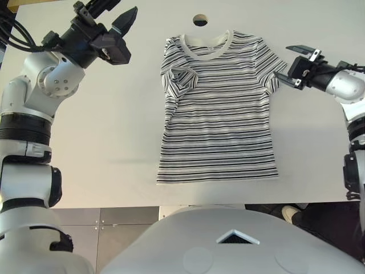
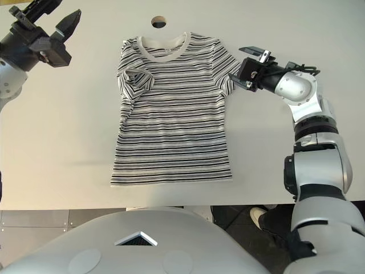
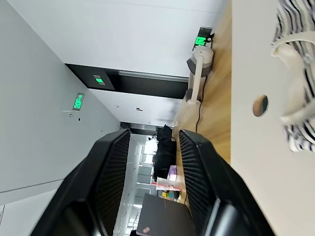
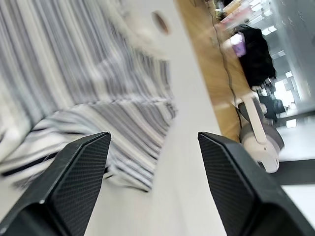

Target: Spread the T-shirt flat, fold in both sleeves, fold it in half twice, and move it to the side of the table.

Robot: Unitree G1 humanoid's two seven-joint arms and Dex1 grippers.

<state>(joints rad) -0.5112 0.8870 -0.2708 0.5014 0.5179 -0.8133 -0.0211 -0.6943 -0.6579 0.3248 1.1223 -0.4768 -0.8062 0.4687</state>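
A black-and-white striped T-shirt (image 1: 219, 111) lies front-up in the middle of the white table (image 1: 102, 142), collar toward the far edge. Its left sleeve (image 1: 181, 77) is folded in over the chest; its right sleeve (image 1: 270, 63) lies spread out. My right gripper (image 1: 292, 64) is open, right at the outer edge of that right sleeve (image 4: 123, 132), fingers (image 4: 78, 172) on either side of it. My left gripper (image 1: 114, 14) is open and raised above the table's far left, away from the shirt, holding nothing.
A small round hole (image 1: 200, 20) is in the tabletop just beyond the collar. Bare table lies to the left and right of the shirt. The near table edge (image 1: 171, 202) runs just below the shirt's hem.
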